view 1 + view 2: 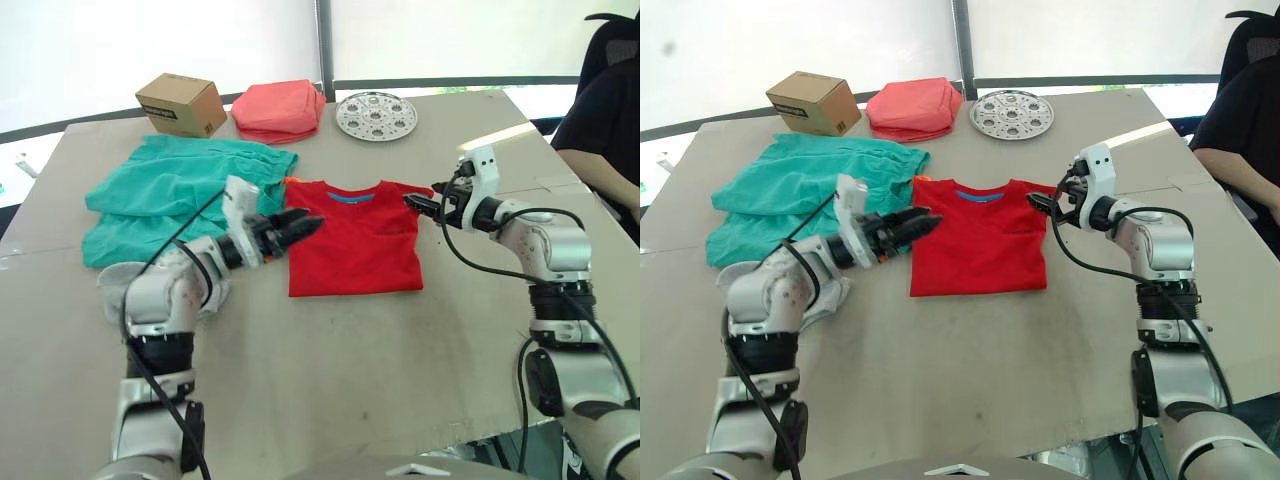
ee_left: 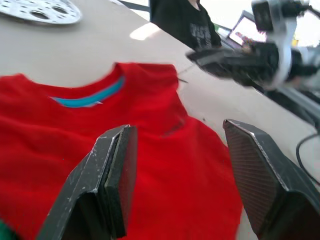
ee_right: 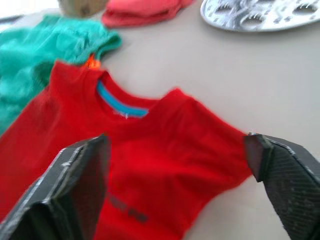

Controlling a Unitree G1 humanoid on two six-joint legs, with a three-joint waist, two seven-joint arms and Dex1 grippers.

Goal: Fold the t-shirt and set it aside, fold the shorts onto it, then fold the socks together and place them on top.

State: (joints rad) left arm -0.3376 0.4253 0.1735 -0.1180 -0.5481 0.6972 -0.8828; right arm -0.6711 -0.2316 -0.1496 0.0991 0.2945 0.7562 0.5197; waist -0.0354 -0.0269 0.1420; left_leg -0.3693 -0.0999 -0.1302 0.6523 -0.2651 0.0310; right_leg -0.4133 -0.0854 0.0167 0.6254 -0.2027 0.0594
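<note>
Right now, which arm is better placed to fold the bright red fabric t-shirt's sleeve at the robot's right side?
Right: the open right gripper hovers at that sleeve of the bright red fabric t-shirt; the left gripper is across it.

Table point(image 1: 330, 370): tan, cardboard-like top spanning most of the frame, with a sunlit patch point(image 1: 505, 135) upper right. Window point(image 1: 150, 40): bright white panes across the top, split by a dark vertical post point(image 1: 322, 40). Upper right edge: seated person in black point(image 1: 605, 110), dark chair back point(image 1: 612, 35) behind.
</note>
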